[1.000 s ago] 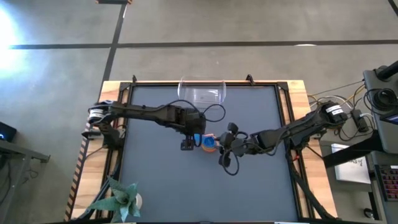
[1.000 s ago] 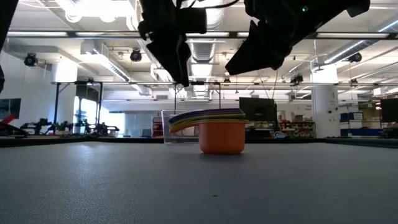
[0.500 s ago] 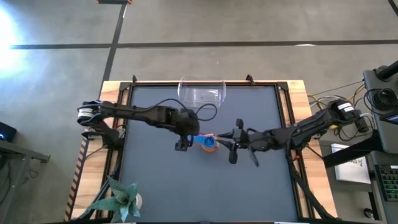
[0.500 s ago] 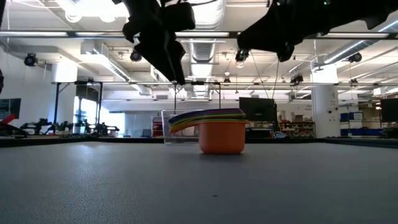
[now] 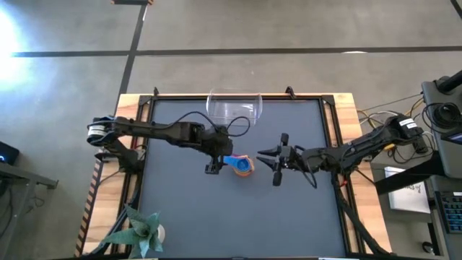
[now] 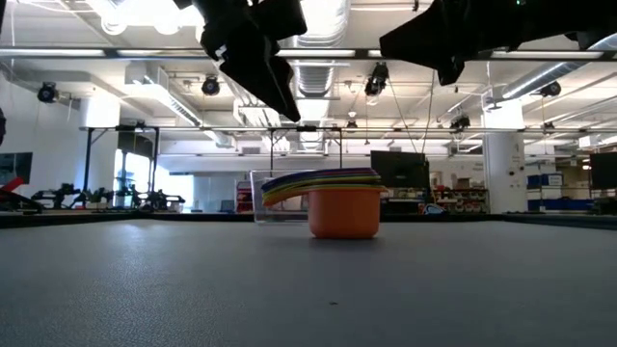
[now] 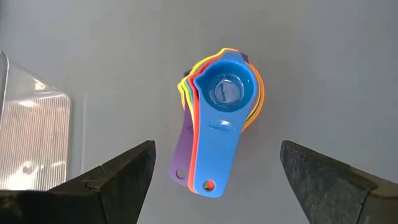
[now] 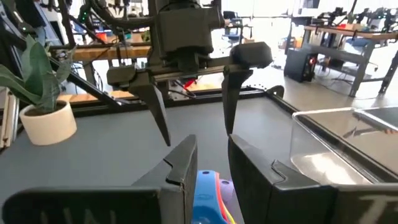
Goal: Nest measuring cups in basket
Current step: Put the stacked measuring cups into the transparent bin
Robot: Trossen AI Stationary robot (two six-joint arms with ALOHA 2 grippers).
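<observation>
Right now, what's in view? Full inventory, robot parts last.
measuring cups: one nested stack, blue on top, orange largest at the bottom, purple, red and yellow edges showing; on the mat near its centre.
basket: one, clear plastic; at the mat's far edge, empty as far as the views show.
potted plant: one, green leaves in a white pot; near-left table corner.
table: one, dark mat in a wooden frame.
left pincer: open wide, above the mat on the stack's left.
right pincer: fingers close together, nothing between them, raised to the right of the stack.
</observation>
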